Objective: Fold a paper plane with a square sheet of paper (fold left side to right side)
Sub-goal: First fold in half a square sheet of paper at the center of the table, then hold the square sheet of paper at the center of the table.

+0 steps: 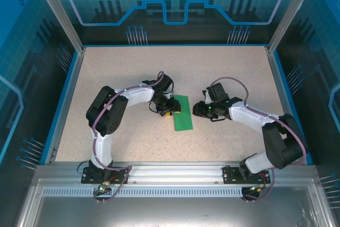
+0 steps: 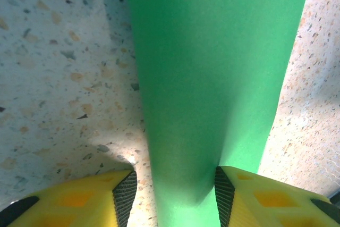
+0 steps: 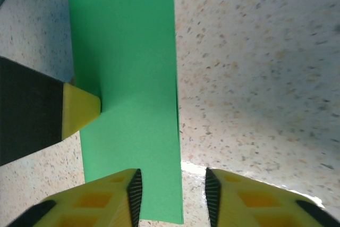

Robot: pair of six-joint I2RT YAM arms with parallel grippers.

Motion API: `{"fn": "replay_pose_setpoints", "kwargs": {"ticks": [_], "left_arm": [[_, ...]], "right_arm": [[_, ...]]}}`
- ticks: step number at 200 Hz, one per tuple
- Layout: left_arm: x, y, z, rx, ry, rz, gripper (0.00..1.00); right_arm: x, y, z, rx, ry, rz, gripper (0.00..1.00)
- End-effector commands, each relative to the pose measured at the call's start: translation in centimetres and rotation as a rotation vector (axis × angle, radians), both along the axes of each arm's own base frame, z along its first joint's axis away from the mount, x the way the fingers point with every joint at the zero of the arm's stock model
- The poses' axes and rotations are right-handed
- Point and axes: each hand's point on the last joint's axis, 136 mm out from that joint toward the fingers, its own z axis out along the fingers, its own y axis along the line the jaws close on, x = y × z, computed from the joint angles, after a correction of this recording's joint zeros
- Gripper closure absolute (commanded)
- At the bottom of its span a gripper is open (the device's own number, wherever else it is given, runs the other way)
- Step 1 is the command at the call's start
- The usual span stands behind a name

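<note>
At centre of the top view, on the speckled beige tabletop (image 1: pixel 133 73): thin bright green paper sheet (image 1: pixel 182 114), folded into a narrow rectangle. Straddled at its left edge by the yellow-fingered left gripper (image 2: pixel 171 192), black pads (image 2: pixel 125 195) apart, not clamping it. At bottom of the right wrist view: yellow-fingered right gripper (image 3: pixel 172 190), released, jaws apart astride the sheet's right edge.

surface: speckled table (image 1: pixel 133 73) | on it: folded green paper (image 1: pixel 183 118)
</note>
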Motion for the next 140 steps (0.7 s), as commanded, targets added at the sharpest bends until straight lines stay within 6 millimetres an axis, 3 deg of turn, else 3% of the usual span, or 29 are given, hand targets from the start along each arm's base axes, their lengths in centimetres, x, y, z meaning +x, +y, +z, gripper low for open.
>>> {"fn": "replay_pose_setpoints", "kwargs": {"ticks": [1, 69, 79, 140], "left_arm": [[-1.8, 0.0, -5.0, 0.095, 0.034, -0.057, 0.51], [-1.7, 0.1, -5.0, 0.097, 0.033, -0.055, 0.51], [-1.8, 0.0, -5.0, 0.097, 0.035, -0.057, 0.51], [-1.8, 0.0, -5.0, 0.097, 0.031, -0.059, 0.51]], "right_arm": [[0.4, 2.1, 0.4, 0.055, 0.006, 0.031, 0.7], [-0.3, 4.4, -2.1, 0.029, 0.093, 0.087, 0.76], [0.4, 4.9, -1.6, 0.031, 0.08, 0.092, 0.76], [-0.1, 4.6, -4.3, -0.048, 0.153, 0.092, 0.76]]}}
